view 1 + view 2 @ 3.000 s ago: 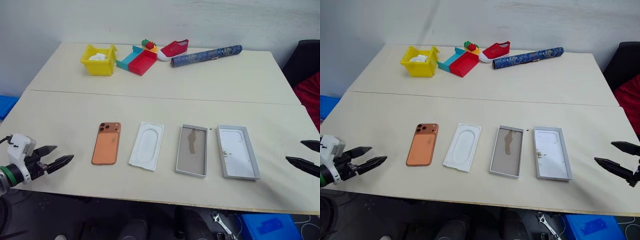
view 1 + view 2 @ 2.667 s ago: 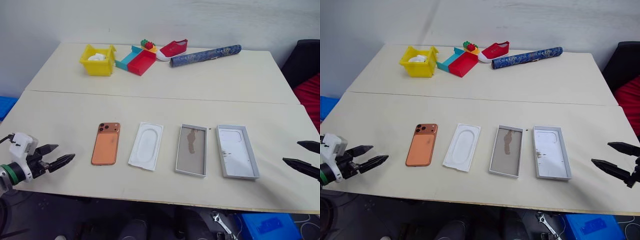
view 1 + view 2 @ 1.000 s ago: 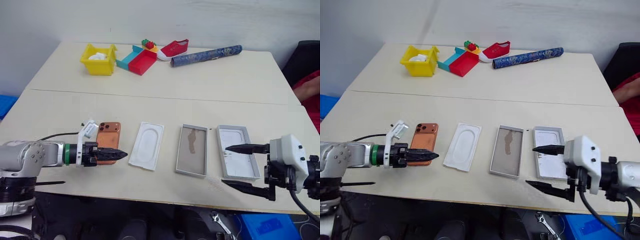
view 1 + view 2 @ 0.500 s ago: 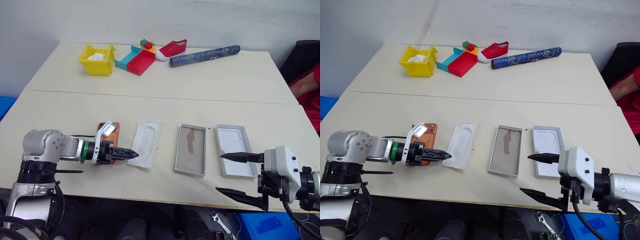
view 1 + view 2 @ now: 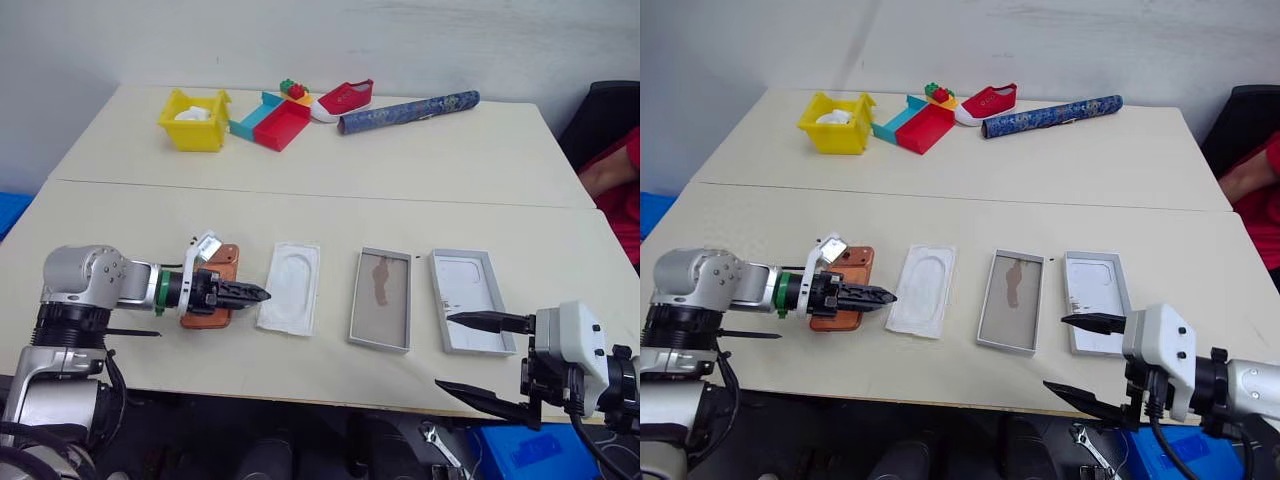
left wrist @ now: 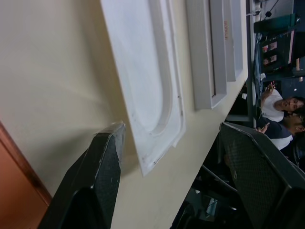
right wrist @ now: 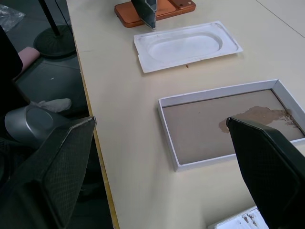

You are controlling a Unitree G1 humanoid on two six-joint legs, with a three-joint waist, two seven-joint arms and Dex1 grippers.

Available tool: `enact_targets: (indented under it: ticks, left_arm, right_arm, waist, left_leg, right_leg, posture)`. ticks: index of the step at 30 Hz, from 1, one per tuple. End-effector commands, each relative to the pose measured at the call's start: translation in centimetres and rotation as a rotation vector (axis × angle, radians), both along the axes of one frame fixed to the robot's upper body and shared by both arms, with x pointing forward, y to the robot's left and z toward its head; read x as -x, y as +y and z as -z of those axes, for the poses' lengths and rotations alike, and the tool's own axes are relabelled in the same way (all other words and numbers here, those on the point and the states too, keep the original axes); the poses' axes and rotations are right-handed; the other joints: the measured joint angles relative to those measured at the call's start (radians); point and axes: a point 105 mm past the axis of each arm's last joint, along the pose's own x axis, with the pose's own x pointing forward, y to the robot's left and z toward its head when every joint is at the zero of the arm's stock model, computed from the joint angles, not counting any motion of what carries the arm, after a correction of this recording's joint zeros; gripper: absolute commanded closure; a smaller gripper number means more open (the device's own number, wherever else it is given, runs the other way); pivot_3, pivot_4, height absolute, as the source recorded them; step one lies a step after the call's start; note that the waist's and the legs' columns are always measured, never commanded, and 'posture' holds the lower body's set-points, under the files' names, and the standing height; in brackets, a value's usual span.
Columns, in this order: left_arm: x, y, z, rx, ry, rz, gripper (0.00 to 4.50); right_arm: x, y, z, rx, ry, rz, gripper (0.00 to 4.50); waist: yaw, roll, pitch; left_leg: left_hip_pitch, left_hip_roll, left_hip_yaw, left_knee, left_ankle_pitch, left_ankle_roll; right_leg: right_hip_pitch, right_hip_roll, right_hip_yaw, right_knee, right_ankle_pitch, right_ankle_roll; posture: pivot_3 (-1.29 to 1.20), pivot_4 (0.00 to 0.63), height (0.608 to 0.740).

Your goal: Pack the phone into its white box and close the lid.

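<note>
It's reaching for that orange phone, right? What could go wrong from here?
1. The left gripper hangs over the phone's edge, its tips near the white insert, so it could nudge the insert instead of gripping the phone.
2. The phone lies flat on the table, so the fingers may slide off its thin edge.
3. The white box and the lid lie close together, so the phone might land in the wrong one.

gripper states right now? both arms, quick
Left gripper: open, holding nothing, fingertips between the phone and the white insert.
Right gripper: wide open, empty, at the table's near edge.
</note>
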Motion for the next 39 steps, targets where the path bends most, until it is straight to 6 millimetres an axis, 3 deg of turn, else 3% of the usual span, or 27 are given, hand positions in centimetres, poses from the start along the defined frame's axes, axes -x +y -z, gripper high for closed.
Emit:
enact_targets:
  ticks: [1, 11, 16, 22, 25, 26, 30, 39]
  left_arm:
    - [-0.1, 0.8, -0.4, -0.01, -0.009, -0.015, 1.22]
    - [-0.2, -0.9, 2.1, -0.031, 0.029, 0.017, 1.22]
    - [-0.1, -1.8, 2.7, -0.039, 0.041, 0.04, 2.38]
    - [-0.5, -2.5, 3.3, -0.031, 0.055, 0.031, 2.38]
    - [-0.6, -2.7, 3.4, -0.018, 0.062, 0.028, 2.92]
    - [-0.5, -2.7, 3.4, -0.015, 0.065, 0.028, 3.38]
    - [-0.4, -3.1, 3.8, -0.005, 0.08, 0.023, 4.45]
    - [-0.3, -3.4, 3.2, 0.03, 0.09, -0.004, 4.49]
  right_arm:
    - [0.1, 0.2, -0.6, 0.005, -0.045, -0.013, 0.0]
    - [-0.4, 0.4, -0.6, 0.006, -0.059, -0.016, 0.0]
    - [-0.4, 0.5, -0.6, 0.001, -0.059, -0.009, 0.0]
    - [-0.2, 0.5, -0.5, -0.001, -0.056, 0.002, 0.0]
    - [-0.2, 0.4, -0.5, 0.0, -0.057, 0.008, 0.0]
    - [-0.2, 0.4, -0.5, 0.0, -0.058, 0.009, 0.0]
    - [-0.1, 0.4, -0.5, 0.0, -0.059, 0.012, 0.0]
    - [-0.2, 0.3, -0.6, 0.009, -0.061, 0.008, 0.0]
  waist:
    - [0.0, 0.0, 0.0]
    - [0.004, -0.001, 0.0]
    - [0.003, -0.001, -0.001]
    - [0.005, -0.001, -0.001]
    - [0.006, -0.001, -0.001]
    - [0.006, -0.002, -0.001]
    - [0.005, 0.0, -0.002]
    - [0.005, 0.0, -0.003]
  left_leg:
    - [0.0, 0.0, 0.0, 0.0, 0.0, 0.0]
    - [0.0, 0.0, 0.0, 0.0, 0.0, 0.0]
    - [0.0, -0.001, 0.0, 0.0, 0.0, 0.001]
    - [0.0, -0.001, 0.0, 0.001, 0.0, 0.0]
    - [0.0, -0.001, 0.0, 0.002, 0.0, 0.0]
    - [0.0, -0.001, 0.0, 0.002, 0.0, 0.0]
    - [0.001, -0.001, 0.0, 0.002, 0.0, 0.0]
    - [0.002, -0.001, 0.0, 0.002, 0.002, -0.001]
  right_leg:
    - [0.0, 0.0, 0.0, 0.0, 0.0, 0.0]
    - [0.0, 0.0, 0.0, 0.001, 0.0, 0.0]
    - [0.0, 0.0, 0.0, 0.001, 0.0, 0.0]
    - [0.0, 0.0, 0.0, 0.001, 0.0, 0.0]
    - [0.0, -0.001, 0.0, 0.001, 0.0, 0.0]
    - [0.0, -0.001, 0.0, 0.001, 0.0, 0.0]
    - [0.001, -0.001, 0.0, 0.002, 0.0, 0.0]
    - [0.001, -0.001, 0.0, 0.004, 0.0, 0.0]
  posture:
    - [0.0, 0.15, 0.74]
    - [0.0, 0.15, 0.74]
    - [0.0, 0.15, 0.74]
    - [0.0, 0.15, 0.74]
    - [0.0, 0.15, 0.74]
    - [0.0, 0.15, 0.74]
    - [0.0, 0.15, 0.74]
    - [0.0, 0.15, 0.74]
